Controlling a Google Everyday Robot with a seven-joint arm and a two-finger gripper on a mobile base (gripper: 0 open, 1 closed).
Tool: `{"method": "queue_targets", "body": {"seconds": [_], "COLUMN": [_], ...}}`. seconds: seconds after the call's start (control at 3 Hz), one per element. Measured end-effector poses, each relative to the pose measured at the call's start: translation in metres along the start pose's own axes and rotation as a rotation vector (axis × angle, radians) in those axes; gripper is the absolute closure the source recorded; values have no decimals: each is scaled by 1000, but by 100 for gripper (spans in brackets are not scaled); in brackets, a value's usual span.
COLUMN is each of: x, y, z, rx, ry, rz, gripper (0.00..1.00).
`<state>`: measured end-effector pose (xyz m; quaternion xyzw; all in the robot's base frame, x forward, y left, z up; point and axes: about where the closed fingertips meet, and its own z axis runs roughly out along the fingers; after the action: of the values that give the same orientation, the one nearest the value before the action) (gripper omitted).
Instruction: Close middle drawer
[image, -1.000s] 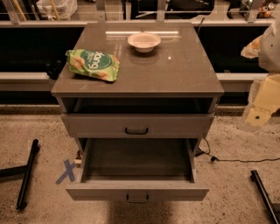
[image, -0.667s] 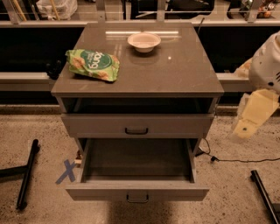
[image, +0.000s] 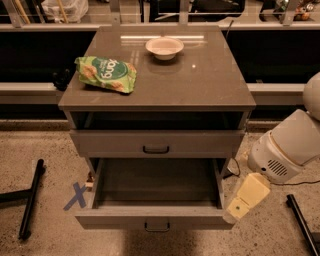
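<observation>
The middle drawer (image: 156, 217) is pulled far out of the grey-brown cabinet, and its empty inside shows. Its flat front faces me at the bottom of the view, with a small dark pull handle (image: 156, 227) at the centre. The uppermost drawer (image: 156, 142) sits above it, nearly shut. The lowest drawer is out of view. My gripper (image: 236, 210), on a cream-coloured arm link (image: 250, 192), comes in from the right. It sits low at the open drawer's front right corner, touching it or very close to it.
On the cabinet top (image: 200, 75) lie a green snack bag (image: 106, 74) at the left and a white bowl (image: 164, 47) at the back. Black bars lie on the speckled floor at the left (image: 31, 197) and right (image: 302, 222). A blue X (image: 76, 196) marks the floor.
The arm has swung down and to the left, from beside the cabinet's upper right side to the open drawer's front right corner. The drawer has not moved.
</observation>
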<state>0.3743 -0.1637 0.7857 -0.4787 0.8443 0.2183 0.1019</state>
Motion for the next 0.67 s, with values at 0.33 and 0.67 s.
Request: {"method": "queue_targets", "body": {"seconds": [0.33, 0.67], "x": [-1, 8], "y": [-1, -10], "z": [-1, 26], "rx": [3, -6], "ry": [-2, 34], "rz": [-2, 65], "gripper": [0, 0]}}
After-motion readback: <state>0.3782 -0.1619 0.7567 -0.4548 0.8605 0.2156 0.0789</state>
